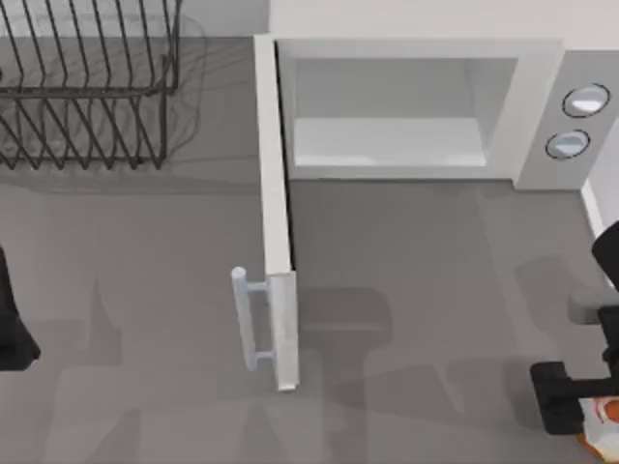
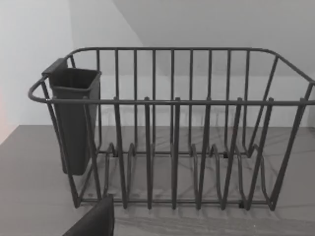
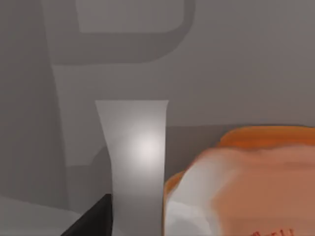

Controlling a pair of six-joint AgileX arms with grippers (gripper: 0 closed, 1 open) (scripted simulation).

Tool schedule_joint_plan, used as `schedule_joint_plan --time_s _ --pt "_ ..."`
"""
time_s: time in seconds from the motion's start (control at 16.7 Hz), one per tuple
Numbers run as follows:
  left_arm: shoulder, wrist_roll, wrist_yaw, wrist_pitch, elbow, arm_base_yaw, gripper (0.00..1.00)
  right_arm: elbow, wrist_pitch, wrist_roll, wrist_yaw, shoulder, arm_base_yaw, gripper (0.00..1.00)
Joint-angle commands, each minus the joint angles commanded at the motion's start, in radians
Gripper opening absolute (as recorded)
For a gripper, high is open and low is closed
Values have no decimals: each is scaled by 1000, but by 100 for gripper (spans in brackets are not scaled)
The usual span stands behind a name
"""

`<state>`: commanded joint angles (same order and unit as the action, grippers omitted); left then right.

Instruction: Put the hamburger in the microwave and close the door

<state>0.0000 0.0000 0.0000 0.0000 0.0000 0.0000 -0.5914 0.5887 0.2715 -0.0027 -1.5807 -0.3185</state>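
Top view shows the right claw (image 1: 592, 411) at the near right worktop (image 1: 406, 290) corner, around the hamburger (image 1: 607, 418); grip unclear. Next: lift it into the open microwave (image 1: 406, 106).

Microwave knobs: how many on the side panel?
2. Both on the microwave grey panel at the table's right: upper knob, lower knob just below it. None appear hidden.

Both AgileX arms are matte black and blocky; the right gripper (image 1: 580, 411) has a pale grey, flat, tapering finger (image 3: 135, 162).
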Motion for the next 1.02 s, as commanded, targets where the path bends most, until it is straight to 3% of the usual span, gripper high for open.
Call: schedule_joint_plan --time_s 0.24,1.02 --pt "0 0 0 0 0 0 100 1 -2 0 0 -1 0 100" --pt "0 0 0 0 0 0 100 1 -2 0 0 -1 0 2"
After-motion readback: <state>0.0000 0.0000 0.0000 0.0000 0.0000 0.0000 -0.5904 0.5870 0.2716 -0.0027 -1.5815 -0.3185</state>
